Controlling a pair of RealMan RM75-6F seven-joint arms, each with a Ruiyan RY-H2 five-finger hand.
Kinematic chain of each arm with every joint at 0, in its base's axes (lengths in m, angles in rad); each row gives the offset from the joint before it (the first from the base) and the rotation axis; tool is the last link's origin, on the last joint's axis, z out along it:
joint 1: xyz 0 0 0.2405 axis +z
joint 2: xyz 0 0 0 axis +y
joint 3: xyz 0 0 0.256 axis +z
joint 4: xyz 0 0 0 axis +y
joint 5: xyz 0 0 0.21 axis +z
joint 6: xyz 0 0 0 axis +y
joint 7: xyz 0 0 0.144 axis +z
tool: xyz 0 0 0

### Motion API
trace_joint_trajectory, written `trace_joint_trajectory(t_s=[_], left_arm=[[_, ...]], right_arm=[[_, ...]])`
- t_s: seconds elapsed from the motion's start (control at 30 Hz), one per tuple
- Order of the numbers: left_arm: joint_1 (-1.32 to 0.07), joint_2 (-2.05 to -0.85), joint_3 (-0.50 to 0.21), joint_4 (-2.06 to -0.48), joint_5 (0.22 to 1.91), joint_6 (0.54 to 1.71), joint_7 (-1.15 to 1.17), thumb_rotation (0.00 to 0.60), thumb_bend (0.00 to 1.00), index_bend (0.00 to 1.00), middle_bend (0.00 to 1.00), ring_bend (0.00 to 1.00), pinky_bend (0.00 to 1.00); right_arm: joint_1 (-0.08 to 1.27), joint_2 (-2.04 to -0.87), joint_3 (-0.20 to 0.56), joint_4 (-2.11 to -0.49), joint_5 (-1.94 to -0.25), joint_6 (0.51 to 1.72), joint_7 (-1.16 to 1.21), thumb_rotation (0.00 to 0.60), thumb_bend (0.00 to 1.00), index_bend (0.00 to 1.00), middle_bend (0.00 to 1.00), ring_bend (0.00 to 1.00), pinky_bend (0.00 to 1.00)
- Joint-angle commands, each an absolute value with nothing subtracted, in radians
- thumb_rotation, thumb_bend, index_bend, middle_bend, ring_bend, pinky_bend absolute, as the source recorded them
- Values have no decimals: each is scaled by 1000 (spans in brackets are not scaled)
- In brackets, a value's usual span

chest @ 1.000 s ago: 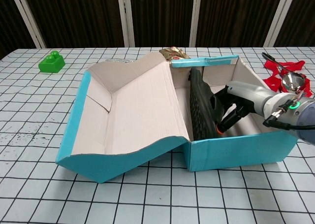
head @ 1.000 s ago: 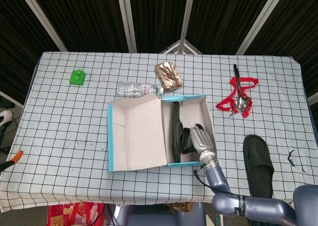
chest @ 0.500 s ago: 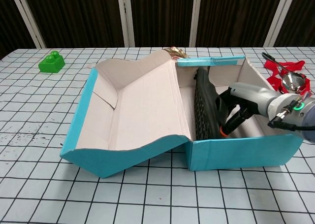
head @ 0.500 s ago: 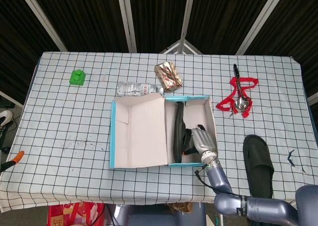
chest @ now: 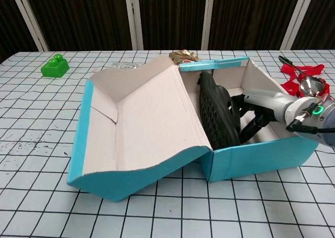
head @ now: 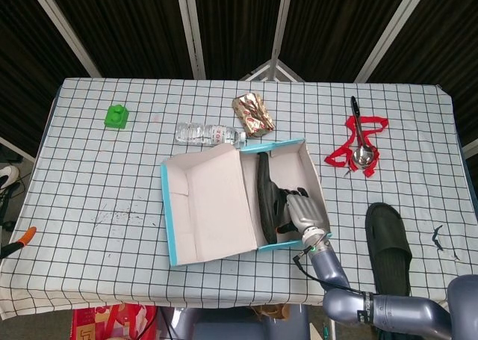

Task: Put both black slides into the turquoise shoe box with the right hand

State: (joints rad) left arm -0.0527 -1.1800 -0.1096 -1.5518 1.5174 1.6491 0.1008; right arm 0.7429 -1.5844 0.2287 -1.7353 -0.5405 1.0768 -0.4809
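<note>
Right hand [head: 305, 211] is reaching over the near wall of the turquoise shoe box [chest: 261, 155], fingers down inside the compartment and open beside the first black slide [chest: 217, 112]. In the chest view the slide stands on its edge, sole facing the lid side, leaning against the left inner wall of the compartment; the fingers [chest: 250, 124] are spread beside its upper strap side. Whether the slide rests on the box floor, I cannot tell.

Box lid [head: 213, 202] is hinged open to the left and lies tilted, its pale inside facing up.

Second black slide [head: 388, 246] lies flat on the checked counter [head: 97, 190], to the right of the box and well apart from it, just beside the right forearm [head: 373, 310] in the head view.

Left hand: just visible at the left edge of the head view, not seen in the chest view.

Other items on the counter:
- Plastic bottle [head: 209, 134] on its side, just behind the box lid.
- Crumpled gold foil packet [head: 252, 113] behind the box.
- Red strap [head: 357, 149] with a metal spoon [head: 360, 138] lying on it, at the far right.
- Green toy block [head: 116, 116] at the far left, well apart from everything else.
</note>
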Motion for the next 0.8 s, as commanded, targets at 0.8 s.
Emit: trace_joint_trajectory(t_s=[0.8], left_arm=[[-49, -1172, -109, -1563, 1512, 1648, 102, 600, 238, 160, 77, 0, 93]], right_arm=[[779, -1583, 247, -1748, -465, 1107, -513, 600, 251, 53, 67, 76, 12]])
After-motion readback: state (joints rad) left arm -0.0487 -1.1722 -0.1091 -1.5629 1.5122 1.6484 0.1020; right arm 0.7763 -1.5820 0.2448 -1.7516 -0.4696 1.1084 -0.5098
